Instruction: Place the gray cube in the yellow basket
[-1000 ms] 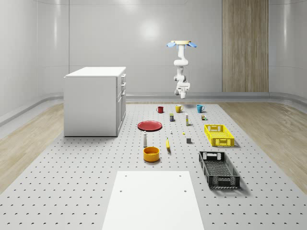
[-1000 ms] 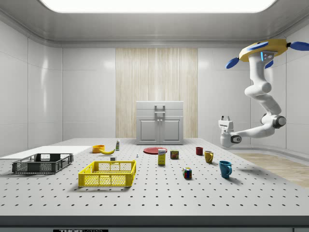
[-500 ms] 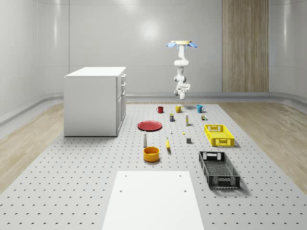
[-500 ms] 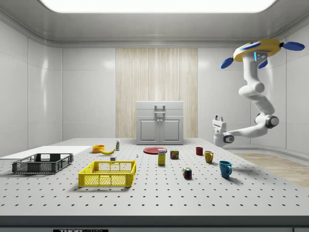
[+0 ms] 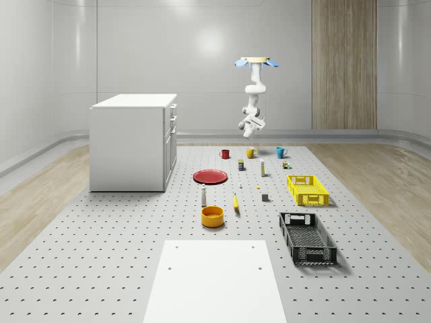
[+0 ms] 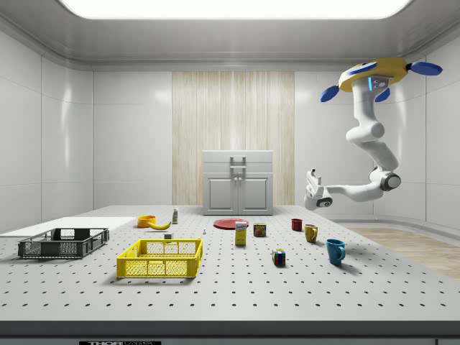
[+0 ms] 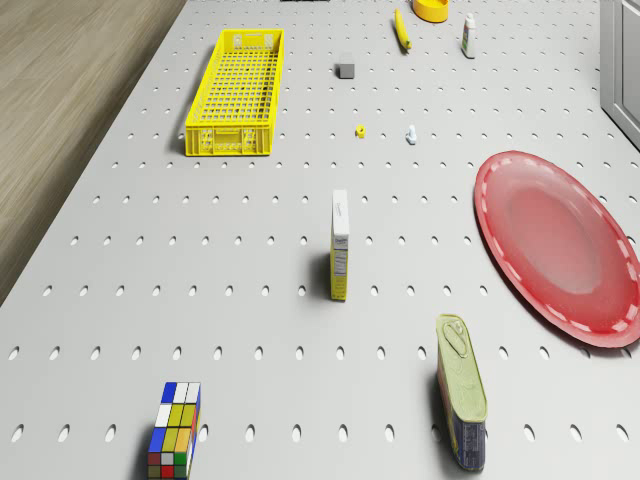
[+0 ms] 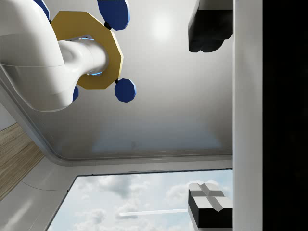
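Drone hovering high at the table's far end, gripper empty and well away from the gray cube.

In the whole-scene view the drone [image 5: 255,62] sits upper centre, its gripper [image 5: 242,125] spread and pointing upward. The gray cube [image 5: 265,198] lies on the table mid-frame, far below it, just left of the yellow basket [image 5: 307,189].

Overhead + side cams, both on table [image 5: 101,269]; wrist cam ceilingward.

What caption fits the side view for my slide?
Drone hovers high above the mugs end of the table, hand raised empty, far from the gray cube and yellow basket.
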